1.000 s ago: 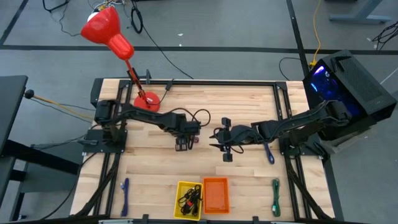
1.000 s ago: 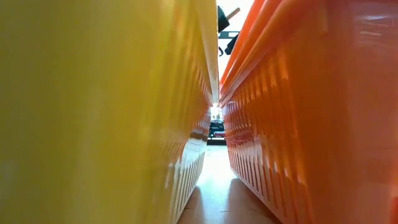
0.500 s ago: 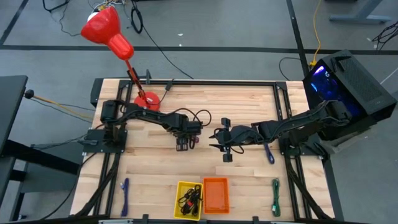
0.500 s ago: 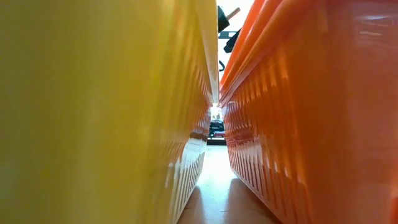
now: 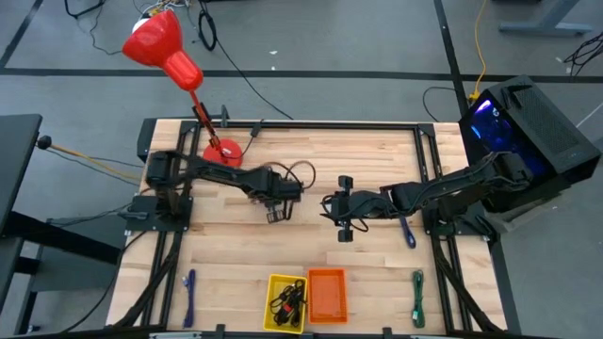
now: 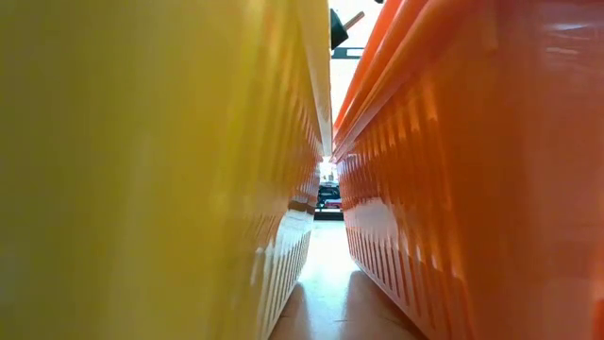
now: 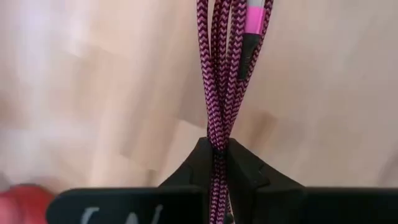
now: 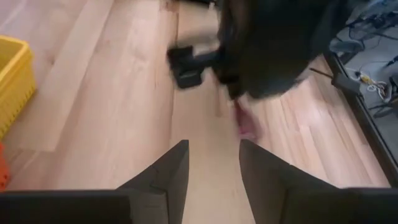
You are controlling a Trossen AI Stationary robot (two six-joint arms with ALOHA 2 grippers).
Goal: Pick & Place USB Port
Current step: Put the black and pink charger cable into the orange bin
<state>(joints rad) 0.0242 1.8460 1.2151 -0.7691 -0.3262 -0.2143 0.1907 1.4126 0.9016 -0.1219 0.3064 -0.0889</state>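
Observation:
The USB cable (image 7: 219,68) is a magenta braided cord with a pink plug end (image 7: 255,18). It runs as several strands over the wooden table (image 5: 236,245). My left gripper (image 7: 217,155) is shut on these strands near the table's middle (image 5: 276,215). To its right, my right gripper (image 5: 327,211) stands open above the table with nothing between its fingers (image 8: 214,165), and it points toward the left gripper (image 8: 261,50). A pink blur of the cable (image 8: 244,124) shows below that gripper. My left gripper pinches several strands of the cable (image 7: 217,134) between its two fingertips. The fingers come from above, slanting down. The strands run out from the fingertips side by side, toward the pink plug end. Whether the cable is clear of the table does not show.
A yellow bin (image 5: 285,303) with dark cables and an orange bin (image 5: 327,294) stand side by side at the near edge; their walls (image 6: 189,170) (image 6: 472,170) fill the low view. A red lamp (image 5: 165,47) stands at the far left. Blue (image 5: 189,282) (image 5: 407,231) and green (image 5: 417,297) items lie about.
My left gripper has shut on the magenta cable, rolled a little about its own axis and moved slightly toward the far edge. The pink spot that lay beside its fingers on the table is gone from the high view. My right arm has kept still.

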